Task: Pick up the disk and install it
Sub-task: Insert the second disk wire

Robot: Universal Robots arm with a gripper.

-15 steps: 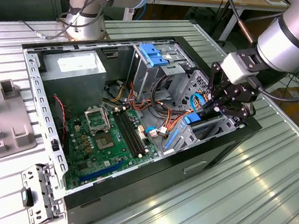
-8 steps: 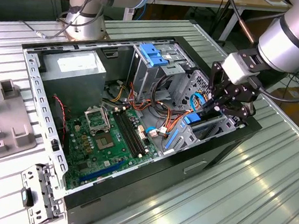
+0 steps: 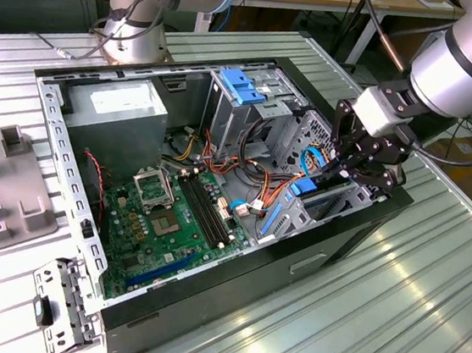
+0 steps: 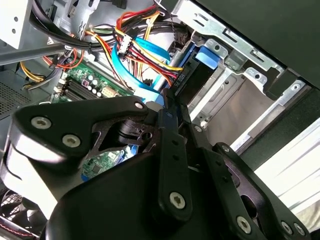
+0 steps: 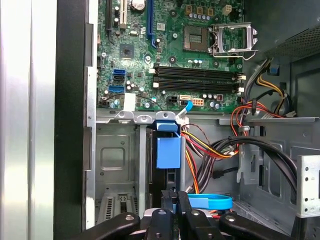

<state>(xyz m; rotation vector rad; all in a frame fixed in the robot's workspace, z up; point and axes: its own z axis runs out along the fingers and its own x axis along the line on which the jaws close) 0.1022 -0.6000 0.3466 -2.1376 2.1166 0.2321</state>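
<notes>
We see the claw (image 3: 358, 167) closed and pressing on the disk (image 5: 168, 152), which stands on edge in the metal bay (image 5: 117, 160) (cables (image 5: 215, 150) close beside). Any tilt might jam it.

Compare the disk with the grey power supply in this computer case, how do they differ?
The disk is thin and stands on edge in the metal bay; the power supply is a far bigger box lying flat in a corner. The disk carries a blue rail; the power supply shows a white sticker on grey. The gripper is at the disk, away from the power supply. Both sit inside the open case.
</notes>
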